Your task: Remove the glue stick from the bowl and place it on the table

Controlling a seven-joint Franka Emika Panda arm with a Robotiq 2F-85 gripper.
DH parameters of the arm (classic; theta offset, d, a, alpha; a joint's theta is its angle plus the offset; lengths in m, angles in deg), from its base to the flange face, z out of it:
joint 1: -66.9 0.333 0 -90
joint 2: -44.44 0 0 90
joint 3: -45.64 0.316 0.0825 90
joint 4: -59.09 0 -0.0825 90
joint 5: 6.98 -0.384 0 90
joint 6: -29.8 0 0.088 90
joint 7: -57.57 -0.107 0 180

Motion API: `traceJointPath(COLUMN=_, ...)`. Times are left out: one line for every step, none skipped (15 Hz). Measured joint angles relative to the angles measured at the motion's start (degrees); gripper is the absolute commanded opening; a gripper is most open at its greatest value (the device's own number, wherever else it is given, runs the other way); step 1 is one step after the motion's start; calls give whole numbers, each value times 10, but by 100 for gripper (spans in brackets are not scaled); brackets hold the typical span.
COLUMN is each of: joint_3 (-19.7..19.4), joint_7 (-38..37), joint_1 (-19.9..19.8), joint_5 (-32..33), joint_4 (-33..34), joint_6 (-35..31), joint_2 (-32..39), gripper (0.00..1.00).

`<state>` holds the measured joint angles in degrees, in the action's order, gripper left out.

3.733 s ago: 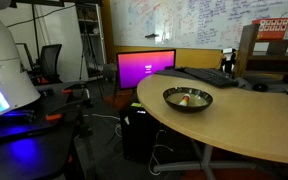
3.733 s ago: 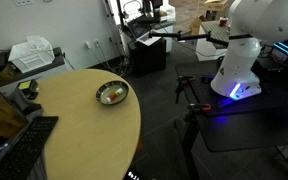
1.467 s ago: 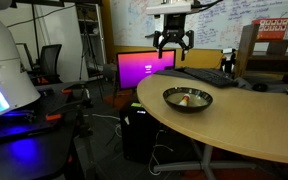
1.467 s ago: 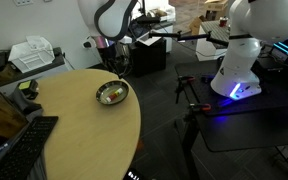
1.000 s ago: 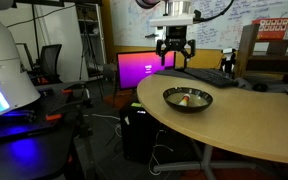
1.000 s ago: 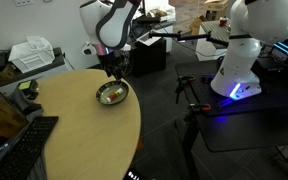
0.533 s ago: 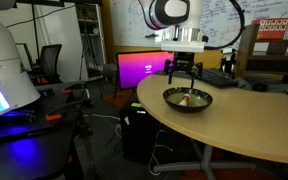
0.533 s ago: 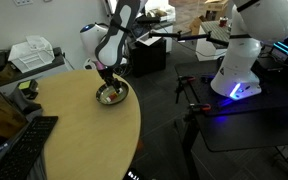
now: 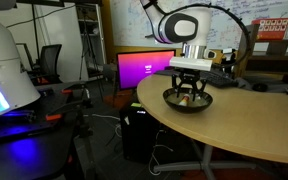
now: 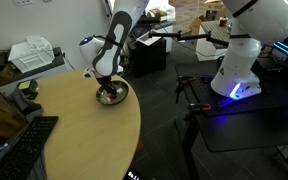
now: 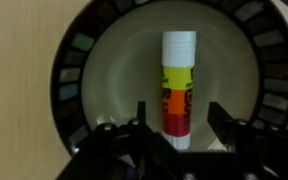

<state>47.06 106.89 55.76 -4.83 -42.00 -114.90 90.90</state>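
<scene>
The glue stick [image 11: 178,88] lies in the bowl [image 11: 74,70], a white cylinder with yellow, orange and red bands. In the wrist view my gripper [image 11: 180,122] is open, its two fingers standing either side of the stick's lower end with gaps on both sides. In both exterior views the gripper [image 9: 189,92] [image 10: 105,84] reaches down into the dark bowl [image 9: 170,101] [image 10: 119,98] on the tan table [image 9: 234,125] [image 10: 74,135]. The stick is partly hidden by the gripper in both exterior views.
A keyboard [image 9: 206,75] [image 10: 24,150] lies on the table beyond the bowl. A monitor with a pink screen [image 9: 144,66] stands behind the table edge. A white robot base [image 10: 239,60] and a cart [image 10: 234,125] stand off the table.
The arm came in from above and descended steadily; the gripper now sits inside the bowl around the glue stick.
</scene>
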Motion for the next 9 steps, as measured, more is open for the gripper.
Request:
traceJointPath(joint_3=0, joint_7=0, joint_1=-2, joint_5=0, joint_4=5, joint_6=0, joint_2=6, gripper=31)
traceJointPath(joint_3=1, joint_7=0, joint_1=-5, joint_5=0, joint_4=10, joint_6=1, joint_2=11, gripper=24)
traceJointPath(joint_3=1, joint_7=0, joint_1=-6, joint_5=1, joint_4=13, joint_6=1, joint_2=14, gripper=15)
traceJointPath(joint_3=3, joint_7=0, joint_1=-8, joint_5=1, joint_4=16, joint_6=2, joint_2=17, gripper=8)
traceJointPath(joint_3=5, joint_7=0, joint_1=-11, joint_5=2, joint_4=18, joint_6=4, joint_2=18, gripper=8)
traceJointPath(joint_3=10, joint_7=1, joint_1=-15, joint_5=2, joint_4=21, joint_6=8, joint_2=18, gripper=8)
traceJointPath(joint_3=16, joint_7=1, joint_1=-19, joint_5=2, joint_4=25, joint_6=15, joint_2=18, gripper=8)
traceJointPath(joint_3=23, joint_7=1, joint_1=-23, joint_5=2, joint_4=29, joint_6=20, joint_2=17, gripper=8)
traceJointPath(joint_3=29, joint_7=3, joint_1=-29, joint_5=2, joint_4=32, joint_6=23, joint_2=12, gripper=8)
